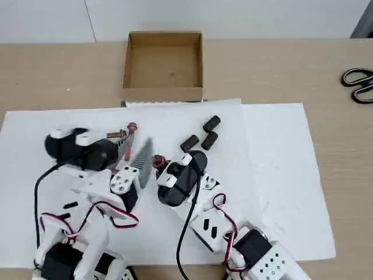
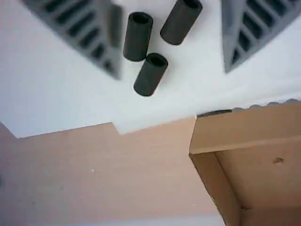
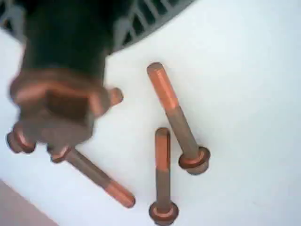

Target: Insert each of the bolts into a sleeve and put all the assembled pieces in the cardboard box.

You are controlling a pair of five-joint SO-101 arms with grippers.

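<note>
The cardboard box [image 1: 165,93] stands empty, so I'd say the job is barely under way. The right tool [image 1: 159,163] is clamped on one dark sleeve [image 3: 66,42], and a copper bolt head [image 3: 56,101] caps the sleeve's outer end. That looks like one assembled piece, held above the white paper [image 1: 274,175] near the loose bolts [image 3: 176,117]. Its long axis runs straight out from the tool, head end leading. At least three bolts lie flat. Three spare sleeves [image 2: 150,75] lie on their sides nearer the box. The left tool [image 2: 171,70] is spread wide and empty, facing them.
</note>
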